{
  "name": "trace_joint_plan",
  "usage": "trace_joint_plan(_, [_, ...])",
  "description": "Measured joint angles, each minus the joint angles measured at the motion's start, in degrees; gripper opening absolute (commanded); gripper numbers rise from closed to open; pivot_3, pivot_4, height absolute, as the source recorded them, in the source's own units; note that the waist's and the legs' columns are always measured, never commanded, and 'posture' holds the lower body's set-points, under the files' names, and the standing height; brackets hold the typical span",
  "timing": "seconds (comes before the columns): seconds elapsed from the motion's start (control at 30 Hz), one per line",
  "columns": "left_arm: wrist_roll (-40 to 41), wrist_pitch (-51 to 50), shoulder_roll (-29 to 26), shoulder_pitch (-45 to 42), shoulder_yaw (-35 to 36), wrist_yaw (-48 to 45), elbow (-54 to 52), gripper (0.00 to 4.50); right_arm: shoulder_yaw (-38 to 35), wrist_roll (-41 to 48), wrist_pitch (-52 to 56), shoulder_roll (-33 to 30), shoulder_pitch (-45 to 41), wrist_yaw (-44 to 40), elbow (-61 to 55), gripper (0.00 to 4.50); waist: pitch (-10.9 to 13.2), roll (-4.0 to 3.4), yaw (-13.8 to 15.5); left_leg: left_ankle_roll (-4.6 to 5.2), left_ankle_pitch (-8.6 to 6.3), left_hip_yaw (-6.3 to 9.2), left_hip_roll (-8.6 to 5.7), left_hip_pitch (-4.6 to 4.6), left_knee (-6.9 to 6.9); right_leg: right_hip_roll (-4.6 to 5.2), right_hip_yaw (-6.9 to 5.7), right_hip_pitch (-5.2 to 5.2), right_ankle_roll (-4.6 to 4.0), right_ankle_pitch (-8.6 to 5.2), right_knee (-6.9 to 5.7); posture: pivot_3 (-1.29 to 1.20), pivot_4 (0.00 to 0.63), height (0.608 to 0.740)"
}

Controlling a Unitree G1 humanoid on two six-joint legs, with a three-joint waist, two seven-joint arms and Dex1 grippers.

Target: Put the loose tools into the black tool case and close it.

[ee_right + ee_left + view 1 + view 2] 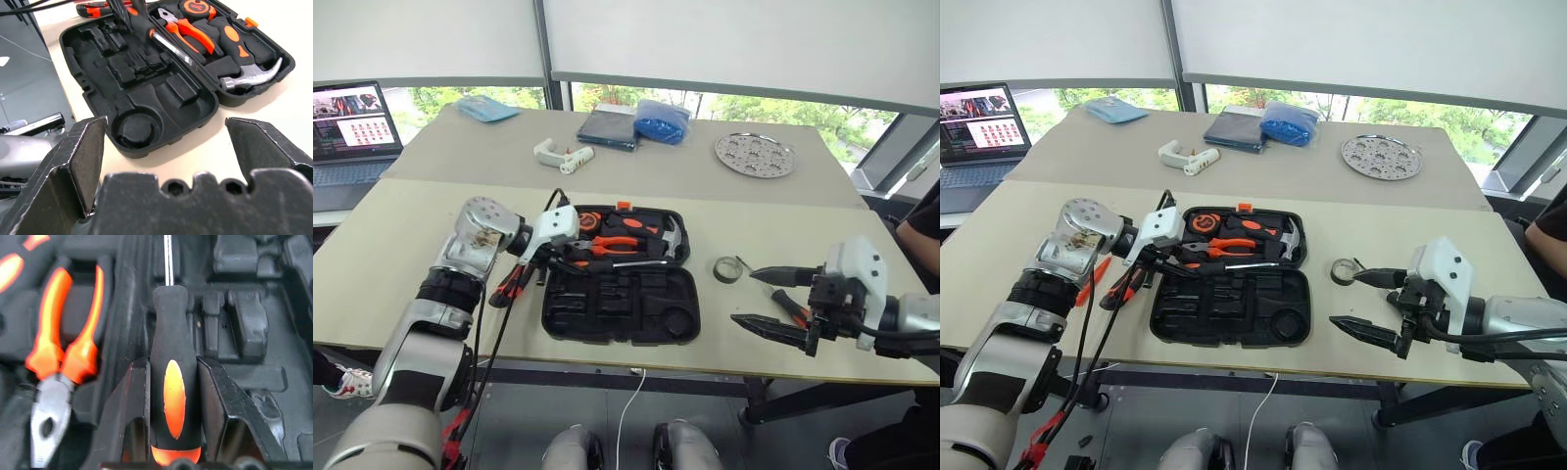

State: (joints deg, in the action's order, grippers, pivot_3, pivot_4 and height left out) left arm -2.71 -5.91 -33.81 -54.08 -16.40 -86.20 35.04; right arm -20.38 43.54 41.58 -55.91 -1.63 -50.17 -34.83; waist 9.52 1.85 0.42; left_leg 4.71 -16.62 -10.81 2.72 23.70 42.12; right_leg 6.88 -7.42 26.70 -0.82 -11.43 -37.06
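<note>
Long beige table [391, 255], joined to a second one beyond. Near the front edge, black tool case [619, 305] lying open: empty moulded half nearer, far half packed with orange-handled pliers [625, 245], a hammer [674, 237] at its right end, a tape measure [589, 220] at its left, small orange latch on the far rim.

Left gripper [551, 262] over the case's left end, just above the seam between the two halves, clamped on a black-and-orange screwdriver [173, 382]; fingers [134, 421] pressed against both sides of the handle, metal shaft reaching across the case towards the right. Pliers just beside it in the left wrist view.

Right gripper [766, 298] off the case's right side, near the table's front edge, black fingers spread wide with nothing between them; open case ahead of it in the right wrist view.

Orange-and-black utility knife on the table just left of the case, a slim orange tool [1089, 280] beside it, further left. Another orange-and-black tool [790, 308] on the table under the right gripper, partly hidden. Small dark tape roll [728, 269] on the table between the case and the right gripper, well clear of the case.

Laptop at far left, on a separate surface. On the far table: round perforated metal disc [755, 155] at far right, dark flat pouch [610, 127], blue bag [663, 120], white pistol-shaped tool [562, 156].
</note>
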Motion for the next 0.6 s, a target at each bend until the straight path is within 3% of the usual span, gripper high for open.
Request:
trace_joint_plan(0.23, [-1.3, 2.5, 0.8, -0.6, -1.3, 0.3, 2.9, 0.87, 1.2, -1.5, -1.0, 1.4, -0.3, 0.8, 0.0, 4.50, 0.0, 0.00, 0.3, 0.03, -0.02, 0.01, -0.01, 0.03, 0.01, 0.03, -0.02, 0.01, -0.04, 0.03, 0.01, 0.00, 0.150, 0.718])
trace_joint_plan(0.3, [-1.7, 2.6, 1.3, -1.6, -1.5, 0.3, 4.1, 1.90, 1.2, -1.8, -1.2, 1.8, -0.2, 0.9, 0.0, 4.50, 0.0, 0.00, 0.3, 0.04, -0.02, 0.01, -0.01, 0.04, 0.03, 0.03, -0.03, 0.00, -0.04, 0.02, 0.01, 0.00, 0.150, 0.718])
trace_joint_plan(0.53, [0.0, 0.4, 2.8, -4.1, -0.9, -0.6, 4.3, 4.24, 1.2, -1.7, -1.2, 2.9, 0.4, 1.5, -0.9, 4.50, 0.0, 0.00, 0.3, 0.05, -0.02, 0.03, 0.00, 0.04, 0.12, 0.03, -0.03, -0.01, 0.01, 0.02, -0.02, 0.00, 0.150, 0.718])
trace_joint_plan(0.6, [0.6, -0.5, 2.9, -4.9, -0.2, -0.4, 4.0, 4.47, 1.2, -1.7, -1.2, 3.1, 0.7, 1.5, -1.0, 4.50, 0.0, 0.00, 0.3, 0.06, -0.03, 0.03, 0.00, 0.04, 0.12, 0.03, -0.01, -0.01, 0.02, 0.02, -0.03, 0.00, 0.150, 0.718])
